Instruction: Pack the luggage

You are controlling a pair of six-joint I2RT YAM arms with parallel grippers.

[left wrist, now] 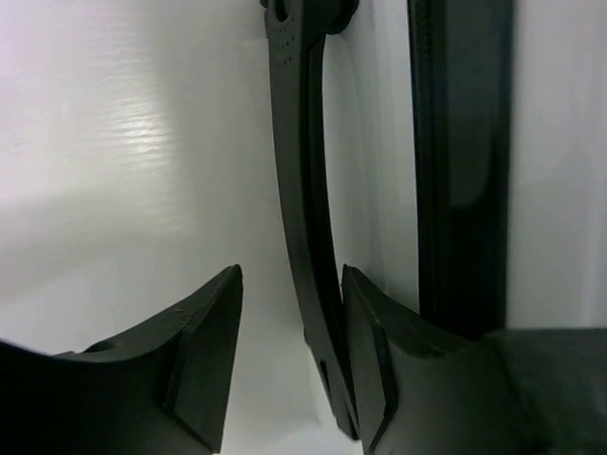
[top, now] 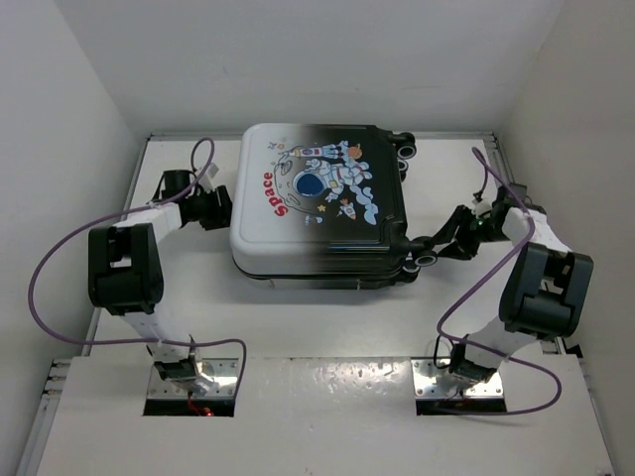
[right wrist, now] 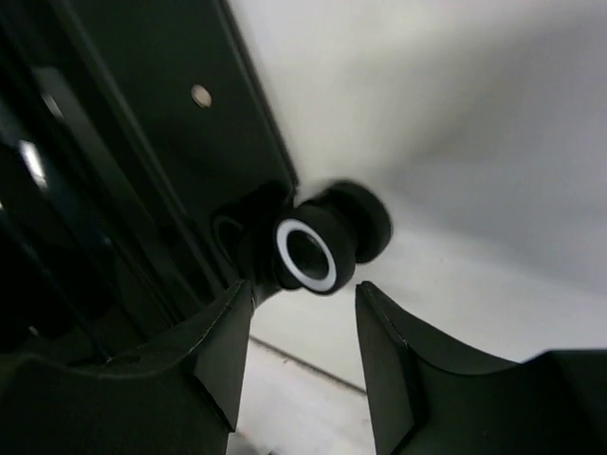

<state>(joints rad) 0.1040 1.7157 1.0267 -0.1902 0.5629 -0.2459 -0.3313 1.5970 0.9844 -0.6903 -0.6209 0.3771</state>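
Observation:
The luggage [top: 317, 198] lies flat and closed at the back middle of the table, its astronaut and "Space" print facing up. My left gripper [top: 223, 208] is at its left side. In the left wrist view the gripper [left wrist: 291, 284] is open around the black side handle [left wrist: 299, 171]. The handle rests against the right finger [left wrist: 379, 351], with a gap to the left finger. My right gripper [top: 429, 250] is at the near right caster [top: 425, 260]. In the right wrist view it [right wrist: 303, 308] is open, and the white-ringed caster [right wrist: 318, 251] sits just beyond its tips.
White walls close in the table [top: 327, 397] on the left, back and right. Two more casters [top: 405, 149] stick out at the suitcase's back right corner. Purple cables [top: 60, 258] loop beside each arm. Both arm bases stand on metal plates [top: 193, 382] at the near edge.

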